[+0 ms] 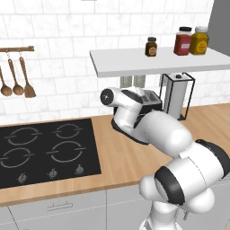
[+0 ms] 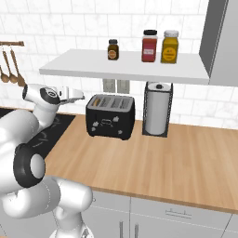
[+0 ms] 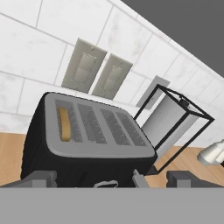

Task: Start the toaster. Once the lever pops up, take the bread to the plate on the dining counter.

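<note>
On the wooden counter [image 2: 176, 158], the toaster [image 2: 110, 116] backs onto white tiles [image 2: 56, 23].

A wooden counter [image 2: 176, 158] runs along a white tiled wall [image 2: 69, 28]. A black hob [image 1: 45, 150] is inset at its left. A paper towel roll in a black wire stand [image 2: 157, 109] sits upright near the wall. A white shelf [image 2: 125, 67] above carries three jars: a small brown jar [image 2: 112, 49], a red jar [image 2: 149, 46], a yellow jar [image 2: 169, 47]. Two wall switch plates [image 3: 96, 72] are mounted below the shelf. Wooden utensils [image 1: 17, 78] hang from a rail [image 1: 17, 49] above the hob.
</note>
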Controlling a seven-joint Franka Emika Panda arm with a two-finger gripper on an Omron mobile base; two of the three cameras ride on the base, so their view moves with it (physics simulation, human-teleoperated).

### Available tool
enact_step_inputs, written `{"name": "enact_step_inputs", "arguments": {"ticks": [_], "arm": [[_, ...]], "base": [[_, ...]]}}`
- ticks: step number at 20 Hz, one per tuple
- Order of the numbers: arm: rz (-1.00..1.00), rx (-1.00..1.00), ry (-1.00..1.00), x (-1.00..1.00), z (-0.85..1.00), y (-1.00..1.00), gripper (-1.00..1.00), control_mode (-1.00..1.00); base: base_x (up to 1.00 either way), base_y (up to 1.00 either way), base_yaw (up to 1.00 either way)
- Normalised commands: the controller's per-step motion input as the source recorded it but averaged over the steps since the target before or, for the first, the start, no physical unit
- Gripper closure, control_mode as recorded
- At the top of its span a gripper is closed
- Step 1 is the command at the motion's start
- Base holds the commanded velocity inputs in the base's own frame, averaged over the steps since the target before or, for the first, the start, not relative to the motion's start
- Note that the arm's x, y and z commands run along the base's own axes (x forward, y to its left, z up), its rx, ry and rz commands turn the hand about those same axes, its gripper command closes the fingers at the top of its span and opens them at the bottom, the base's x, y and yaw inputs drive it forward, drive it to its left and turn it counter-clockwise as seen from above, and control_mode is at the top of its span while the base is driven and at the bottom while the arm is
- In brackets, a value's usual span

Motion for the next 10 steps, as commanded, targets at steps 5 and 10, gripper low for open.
{"name": "enact_step_inputs", "arguments": {"ticks": [5, 10], "arm": [[0.0, 0.0, 0.0, 0.0, 0.0, 0.0, -1.0, -1.0], [0.0, 0.0, 0.0, 0.0, 0.0, 0.0, -1.0, -1.0]], "base": [[0.0, 0.0, 0.0], [0.0, 0.0, 0.0]]}}
